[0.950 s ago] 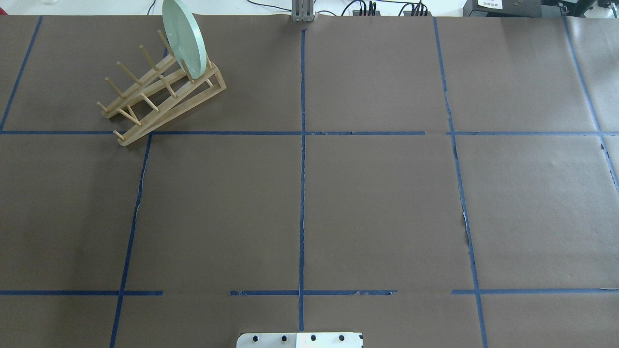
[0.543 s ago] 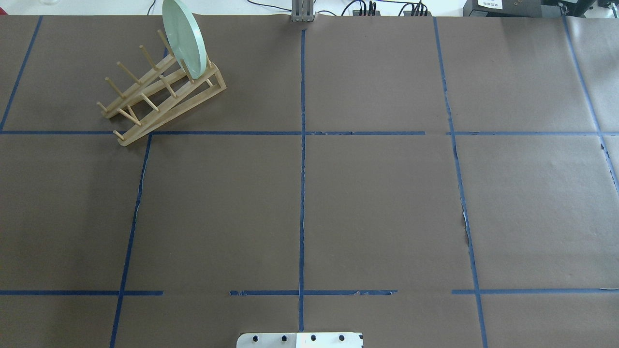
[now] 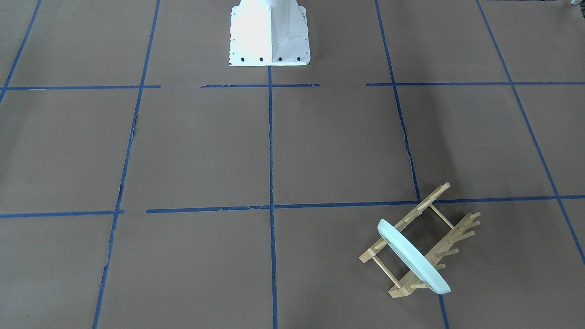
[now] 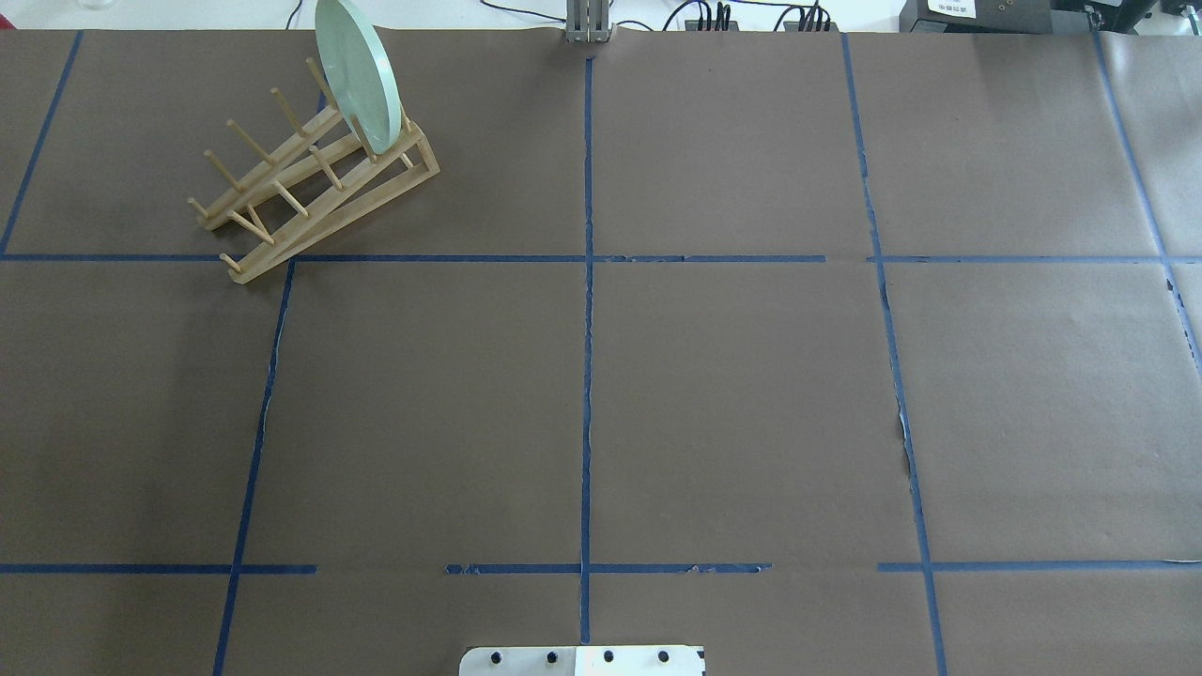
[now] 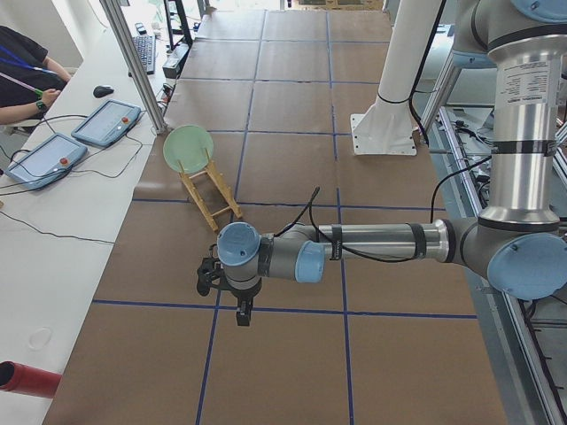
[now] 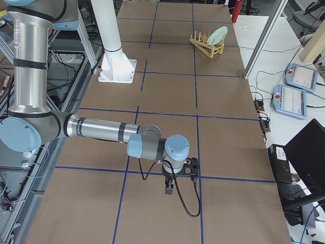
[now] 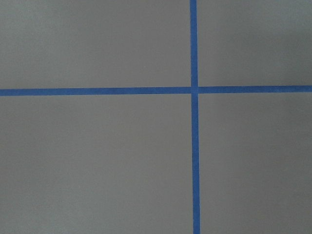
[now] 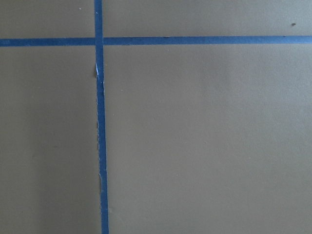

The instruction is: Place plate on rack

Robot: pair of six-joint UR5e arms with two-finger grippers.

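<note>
Two arms hang out over the brown paper-covered table (image 4: 732,404), which is marked off in blue tape squares; the left arm (image 5: 372,241) reaches across the near end of the left side view, and the right arm (image 6: 96,129) does the same in the right side view; both are well apart from the task's things and neither shows in the overhead view; the rack (image 4: 282,185) lies at an angle in the far corner on the robot's left; the plate (image 4: 357,75) stands on edge in the slot at the rack's far end, held between pegs and leaning a little, with nothing touching it; the left gripper (image 5: 242,312) and the right gripper (image 6: 169,189) each point down over a tape crossing, and both wrist cameras see only paper and tape; from side views alone I cannot tell whether either one's fingers are parted or closed, though neither carries anything; by my reading the placing is done and this is the closing step; the next move calls only for keeping clear of the rack, since a knock could tip the plate out.
</note>
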